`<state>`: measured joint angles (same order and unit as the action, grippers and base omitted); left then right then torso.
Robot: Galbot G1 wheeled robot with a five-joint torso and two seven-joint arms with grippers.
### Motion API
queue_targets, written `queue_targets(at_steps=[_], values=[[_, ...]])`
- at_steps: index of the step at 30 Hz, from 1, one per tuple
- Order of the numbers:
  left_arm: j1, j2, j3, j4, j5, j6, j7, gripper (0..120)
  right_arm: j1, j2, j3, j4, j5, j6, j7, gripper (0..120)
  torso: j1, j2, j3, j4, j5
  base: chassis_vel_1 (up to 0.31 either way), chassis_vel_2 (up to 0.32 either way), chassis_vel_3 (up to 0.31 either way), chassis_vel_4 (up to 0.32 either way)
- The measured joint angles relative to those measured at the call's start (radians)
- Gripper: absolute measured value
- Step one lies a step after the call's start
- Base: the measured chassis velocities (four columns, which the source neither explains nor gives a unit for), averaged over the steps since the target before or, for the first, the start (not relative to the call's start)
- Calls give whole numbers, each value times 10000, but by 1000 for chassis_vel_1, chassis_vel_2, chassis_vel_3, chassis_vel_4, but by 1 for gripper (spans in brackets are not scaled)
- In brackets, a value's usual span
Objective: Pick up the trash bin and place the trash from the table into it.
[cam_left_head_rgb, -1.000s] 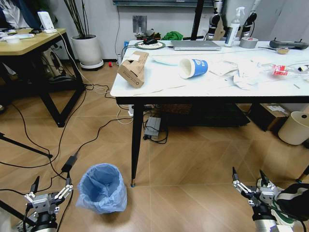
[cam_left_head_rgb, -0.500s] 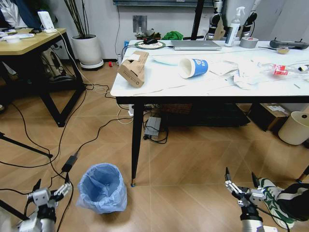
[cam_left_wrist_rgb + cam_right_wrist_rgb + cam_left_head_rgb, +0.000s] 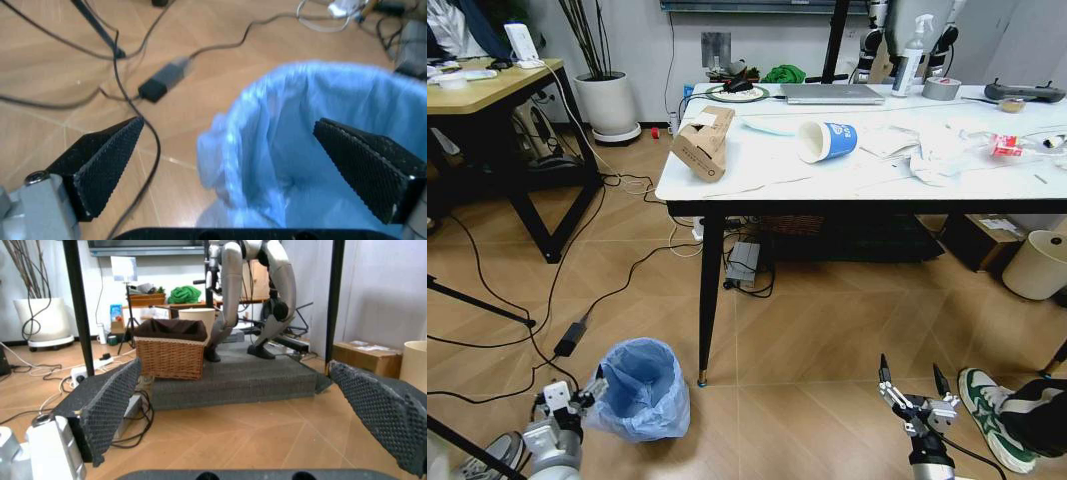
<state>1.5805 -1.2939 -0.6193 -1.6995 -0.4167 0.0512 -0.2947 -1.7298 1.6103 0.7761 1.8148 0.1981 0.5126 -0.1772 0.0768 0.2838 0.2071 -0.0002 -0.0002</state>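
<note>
Left fingers (image 3: 227, 165) spread wide, straddling near rim of bin (image 3: 639, 385); right fingers (image 3: 909, 385) hanging open, farther off.

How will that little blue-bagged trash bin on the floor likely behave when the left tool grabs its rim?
The trash bin looks empty, so it is probably light and may tip or slide. Its crinkly bag liner is loose and floppy, so it may slip or bunch under the left tool, whose open fingers straddle the near rim.

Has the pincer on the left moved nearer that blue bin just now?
Yes. The left pincer has shifted rightward to the trash bin, which stays beside the table leg.
</note>
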Motion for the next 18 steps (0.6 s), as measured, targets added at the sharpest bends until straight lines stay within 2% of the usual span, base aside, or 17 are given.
queue_targets(at_steps=[4,14,18], values=[[-335,-188,164,515,33,174,-136,100,-10,-8,28,31,46,-31,1,100,4,6,5,-2,0,0,0,0,0],[-467,-366,1,915,83,390,-199,98,110,-249,-91,-63,199,-151,22,100,6,15,10,0,3,0,0,0,0],[-604,-425,1,1039,76,421,-201,90,145,-270,-120,-68,250,-192,33,100,6,19,12,0,3,0,0,0,0]])
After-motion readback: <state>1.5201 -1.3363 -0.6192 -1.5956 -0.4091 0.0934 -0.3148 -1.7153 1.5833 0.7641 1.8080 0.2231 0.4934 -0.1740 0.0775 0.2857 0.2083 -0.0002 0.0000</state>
